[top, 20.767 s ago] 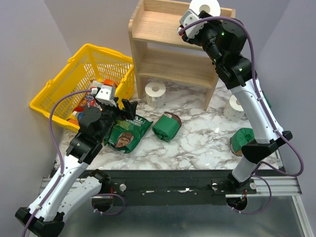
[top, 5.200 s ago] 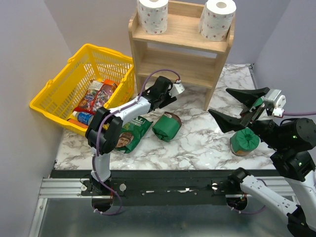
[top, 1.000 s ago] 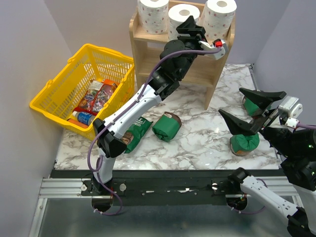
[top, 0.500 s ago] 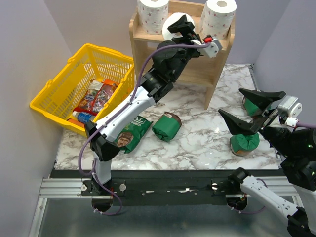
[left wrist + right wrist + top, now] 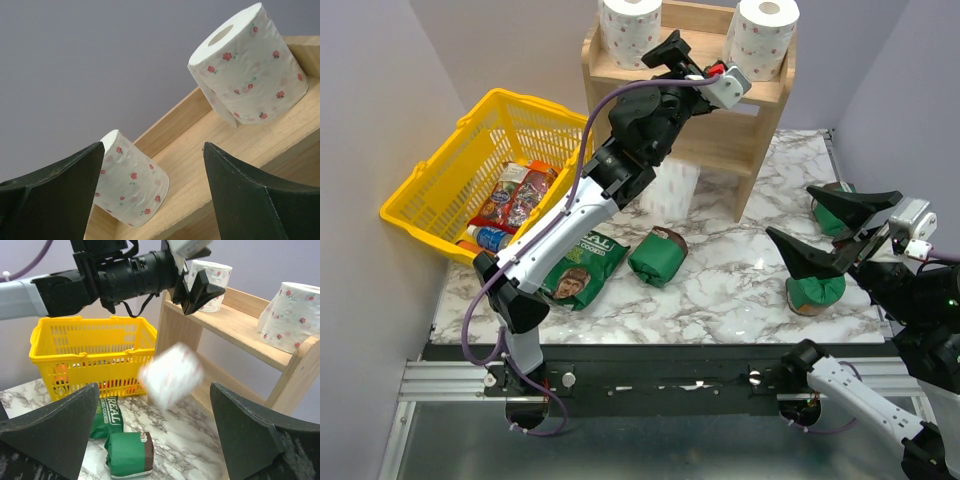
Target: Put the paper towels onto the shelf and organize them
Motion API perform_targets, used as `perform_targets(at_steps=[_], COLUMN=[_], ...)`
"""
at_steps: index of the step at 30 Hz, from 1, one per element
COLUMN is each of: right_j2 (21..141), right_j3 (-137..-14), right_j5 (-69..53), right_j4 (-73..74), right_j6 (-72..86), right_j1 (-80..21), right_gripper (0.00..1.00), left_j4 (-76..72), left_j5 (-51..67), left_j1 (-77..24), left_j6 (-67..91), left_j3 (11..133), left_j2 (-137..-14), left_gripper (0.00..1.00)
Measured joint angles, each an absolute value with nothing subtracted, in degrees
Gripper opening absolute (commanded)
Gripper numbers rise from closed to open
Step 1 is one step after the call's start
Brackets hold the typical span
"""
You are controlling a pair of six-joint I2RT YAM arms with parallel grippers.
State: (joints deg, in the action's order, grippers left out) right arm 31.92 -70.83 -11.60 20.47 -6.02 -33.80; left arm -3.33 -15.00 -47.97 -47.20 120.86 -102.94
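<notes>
Left fingers (image 5: 55,195): the two dark fingers of the left gripper (image 5: 682,60) are spread wide with nothing in them (the shelf top, a standing roll and the wall behind show in the gap).
Right fingers (image 5: 50,435): the right gripper (image 5: 790,212) is wide open too and holds nothing. It hangs over the right side of the table.
Table (image 5: 720,280): white stone look with grey lines, flat.
Room: plain purple-grey walls (image 5: 500,40) at the back and on both sides.
Shelf (image 5: 720,150): light wood with two boards, at the back of the table.
Left roll (image 5: 630,20): stands up at the left end of the top board.
Right roll (image 5: 760,35): stands up at the right end of the top board.
Third roll (image 5: 675,190): a white blur in front of the lower board, under the left arm. No fingers are on it. I cannot tell if it touches the table.
Basket (image 5: 545,135): yellow, left of the shelf, with bright snack packs (image 5: 515,195) inside.
Green bag (image 5: 575,270): lies flat near the basket.
Green bundle (image 5: 658,255): lies beside the bag.
Second green bundle (image 5: 815,290): lies below the right gripper.
In the way: the left arm (image 5: 590,200) crosses the front of the shelf and hides the middle of the top board from above.
</notes>
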Motion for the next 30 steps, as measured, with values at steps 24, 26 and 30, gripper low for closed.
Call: perform_targets(at_steps=[24,26,30], right_j2=[42.5,42.7,42.1], right_j3=[-60.9,-60.3,-60.1], right_j5=[5.6,5.4,4.6], right_j4=[22.5,22.5,21.9], right_j6=[8.7,9.2,9.6], right_j1=[-33.8,-33.8,-33.8], right_gripper=[1.0,0.99,0.99], left_j4=[-1.7,-4.1,-3.5], left_j5=[-21.2,-24.5,-30.4], left_j1=[-47.7,-47.7,-47.1], left_j6=[-19.9,-17.4,-8.0], left_j3=[77.2,71.6,68.2], left_j2=[-75.2,-74.6,-78.9], left_gripper=[0.89,0.88,0.81])
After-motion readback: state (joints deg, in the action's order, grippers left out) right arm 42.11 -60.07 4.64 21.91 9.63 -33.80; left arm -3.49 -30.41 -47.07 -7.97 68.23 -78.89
